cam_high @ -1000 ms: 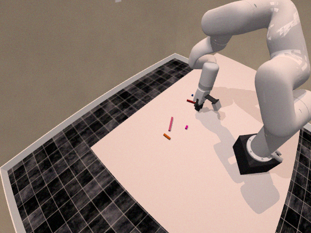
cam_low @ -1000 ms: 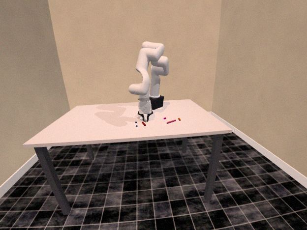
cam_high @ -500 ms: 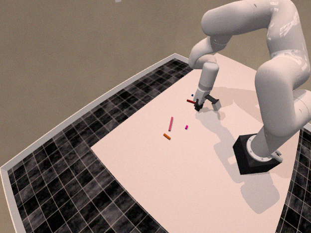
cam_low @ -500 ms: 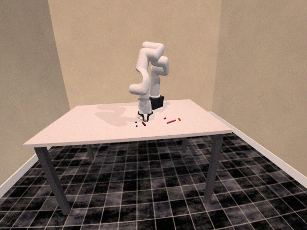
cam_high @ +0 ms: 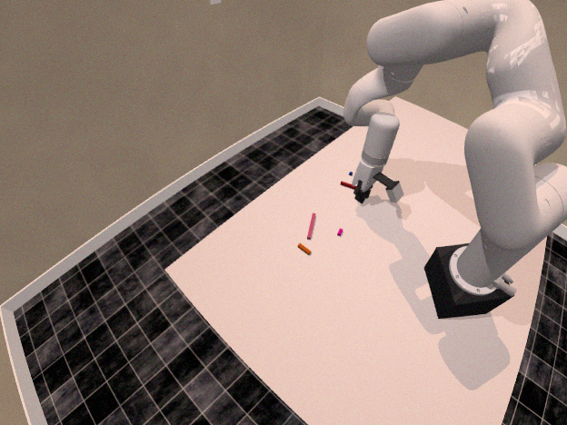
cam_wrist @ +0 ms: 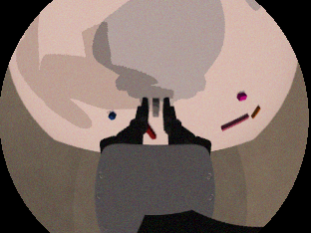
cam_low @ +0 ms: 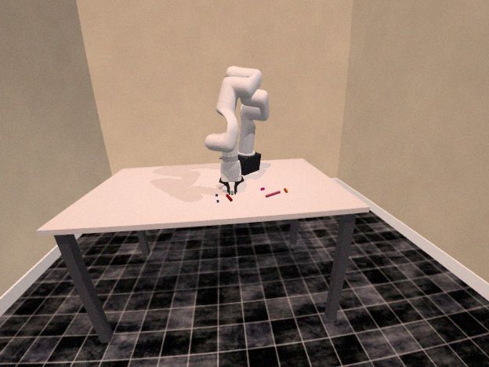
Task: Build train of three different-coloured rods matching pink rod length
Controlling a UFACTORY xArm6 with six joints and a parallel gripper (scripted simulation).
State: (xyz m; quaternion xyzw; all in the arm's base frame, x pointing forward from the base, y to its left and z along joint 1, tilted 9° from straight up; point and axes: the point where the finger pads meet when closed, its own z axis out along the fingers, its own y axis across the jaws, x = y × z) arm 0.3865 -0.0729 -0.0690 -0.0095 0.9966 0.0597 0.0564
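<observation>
Jaws (cam_high: 362, 196) (cam_low: 232, 193) part-spread around grey rod (cam_low: 232, 192) (cam_wrist: 155, 110), apparently unpinched; contact hard to judge. Rod likely light, stiff, smooth: grip mid-length, squarely, flat on surface (cam_high: 274, 292) (cam_low: 157, 213) (cam_wrist: 264, 65). Magenta rod (cam_high: 339, 232) (cam_low: 262, 188) (cam_wrist: 241, 96), seven o'clock from jaws in top view.

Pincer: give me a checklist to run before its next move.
1. Pincer open, straddling the grey rod: ok.
2. Grey rod gripped: not ok, gaps show beside it.
3. Magenta rod unobstructed: ok.
4. Orange rod unobstructed: ok.
5. Magenta, grey and orange rods joined in line: not ok, apart.
6. Fingertips' exact height above the table: cannot tell.
</observation>
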